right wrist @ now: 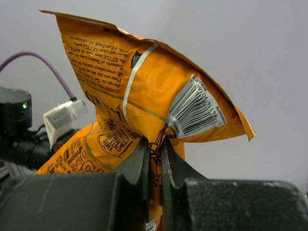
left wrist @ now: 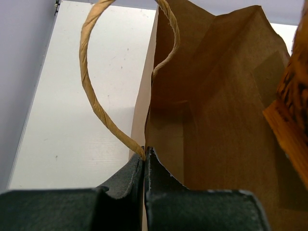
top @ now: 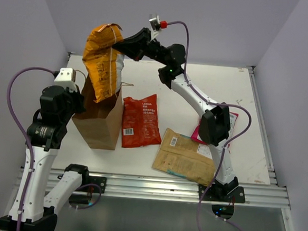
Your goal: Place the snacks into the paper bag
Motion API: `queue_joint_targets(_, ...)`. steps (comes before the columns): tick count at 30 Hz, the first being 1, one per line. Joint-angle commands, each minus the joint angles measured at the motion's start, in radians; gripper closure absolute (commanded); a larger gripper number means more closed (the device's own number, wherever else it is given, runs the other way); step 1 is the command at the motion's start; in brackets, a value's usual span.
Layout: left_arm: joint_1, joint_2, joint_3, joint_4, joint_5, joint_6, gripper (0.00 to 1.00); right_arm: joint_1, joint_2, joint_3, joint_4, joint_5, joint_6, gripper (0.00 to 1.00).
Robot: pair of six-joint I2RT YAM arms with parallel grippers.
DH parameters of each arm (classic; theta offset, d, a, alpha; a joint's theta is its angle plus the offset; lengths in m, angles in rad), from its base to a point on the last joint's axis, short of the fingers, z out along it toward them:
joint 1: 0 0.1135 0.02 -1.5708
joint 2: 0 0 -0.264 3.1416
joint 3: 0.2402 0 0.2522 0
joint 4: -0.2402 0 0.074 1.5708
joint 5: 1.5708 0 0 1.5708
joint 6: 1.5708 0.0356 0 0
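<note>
Orange snack packet (top: pixel 101 64) hangs pinched in the right gripper (right wrist: pixel 155 144) over the paper bag (top: pixel 98 125), apparently dipping into its mouth; the left gripper (left wrist: pixel 145 155) clamps the bag's rim

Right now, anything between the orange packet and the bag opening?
Nothing visible. The orange packet hangs from the right gripper, its lower end at the paper bag's open mouth. The left gripper pinches the rim beside a handle, off to the side of the packet.

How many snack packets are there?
4: the orange packet held over the paper bag, the red packet beside it, the tan packet in front, the magenta packet partly behind the right arm. The bag may hide more.
</note>
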Motion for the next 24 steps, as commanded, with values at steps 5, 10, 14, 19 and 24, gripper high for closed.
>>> queue_joint_targets(5, -0.011, -0.012, 0.005, -0.023, 0.009, 0.019, 1.00, 0.005, -0.049, -0.015, 0.080, -0.059, 0.008, 1.00)
queue_joint_targets(10, -0.011, -0.012, 0.003, -0.026, -0.002, 0.023, 1.00, 0.020, -0.020, 0.027, 0.022, -0.101, -0.033, 1.00)
queue_joint_targets(14, -0.011, -0.006, 0.003, -0.025, -0.004, 0.024, 1.00, 0.035, -0.034, 0.001, -0.068, -0.125, -0.116, 0.88)
queue_joint_targets(19, -0.011, 0.000, 0.000, -0.023, -0.004, 0.026, 1.00, 0.037, -0.040, -0.019, -0.102, -0.134, -0.143, 0.59)
queue_joint_targets(24, -0.011, -0.003, -0.003, -0.023, -0.008, 0.027, 1.00, 0.037, -0.072, -0.056, -0.119, -0.122, -0.166, 0.39)
